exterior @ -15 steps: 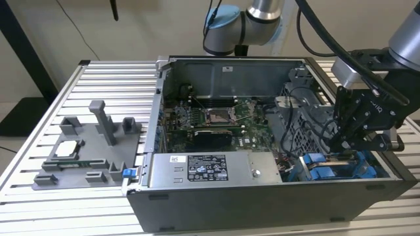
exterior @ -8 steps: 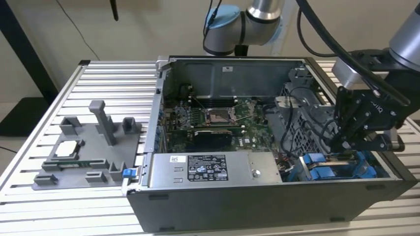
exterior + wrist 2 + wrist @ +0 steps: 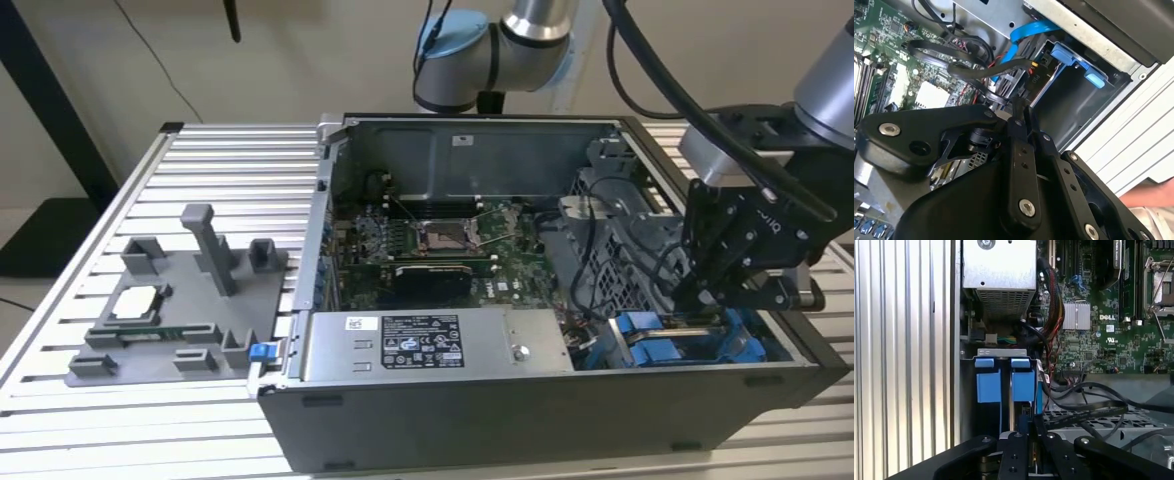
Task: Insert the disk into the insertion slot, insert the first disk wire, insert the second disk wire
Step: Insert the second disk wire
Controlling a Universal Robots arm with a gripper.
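1. Status: my gripper [image 3: 703, 296] is down inside the computer case [image 3: 534, 420], at the end of the blue disk carrier away from the grey power-supply box [image 3: 427, 345]. The fingers look pinched together on something thin and dark, probably a wire connector, but I can't say for sure what.
2. The disk [image 3: 1004, 380] looks already seated: its blue carrier sits in the insertion slot [image 3: 1002, 353], just past the power-supply box in the first wrist view. So step one seems done.
3. Wires: a blue flat cable [image 3: 1026, 37] runs near the bay in the second wrist view. I can't tell if either disk wire is plugged in yet, so I'd count both as open.
4. Room: tight. The case wall is right next to the slot, and loose black cables [image 3: 1089, 405] are draped just beside my fingers on the motherboard [image 3: 441, 235] side.
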